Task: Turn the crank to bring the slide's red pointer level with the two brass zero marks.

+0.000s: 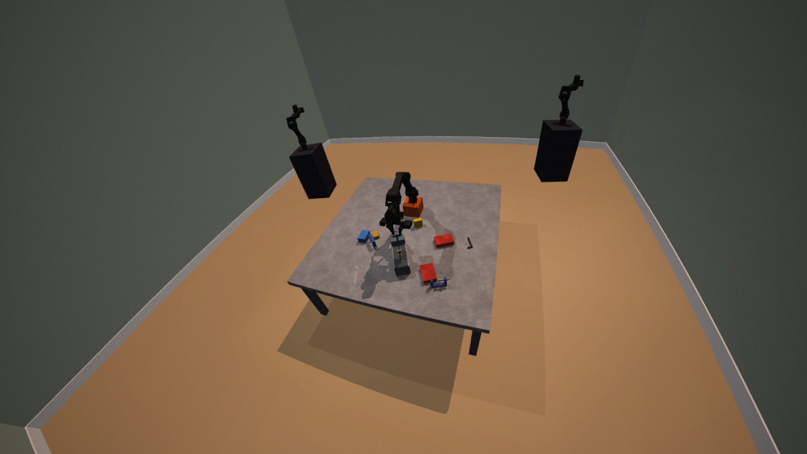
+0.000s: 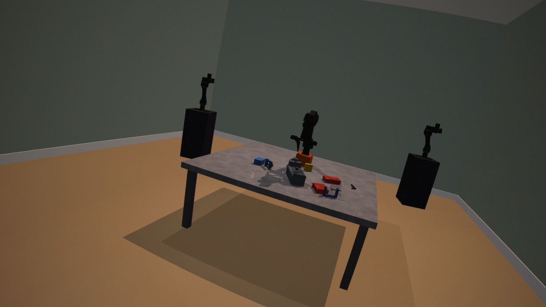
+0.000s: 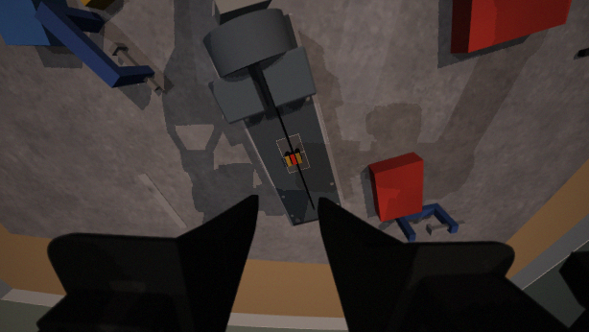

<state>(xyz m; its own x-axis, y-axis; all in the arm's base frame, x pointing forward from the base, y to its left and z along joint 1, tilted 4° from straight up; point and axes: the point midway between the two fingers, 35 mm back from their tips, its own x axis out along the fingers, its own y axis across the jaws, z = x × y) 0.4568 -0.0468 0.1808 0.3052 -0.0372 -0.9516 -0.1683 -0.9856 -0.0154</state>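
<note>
On the grey tabletop [image 2: 229, 164], the dark grey boxy machine [image 2: 296, 176] stands in front of the orange block-shaped base [image 2: 298, 155] of the black jointed arm [image 2: 307, 129]. Beside the machine's rear sits a yellow block [image 2: 308, 167]; a flat blue block [image 2: 259, 161] lies to the machine's left, while two red rectangular blocks [image 2: 331, 179] [image 2: 319, 188] lie to its right.
</note>
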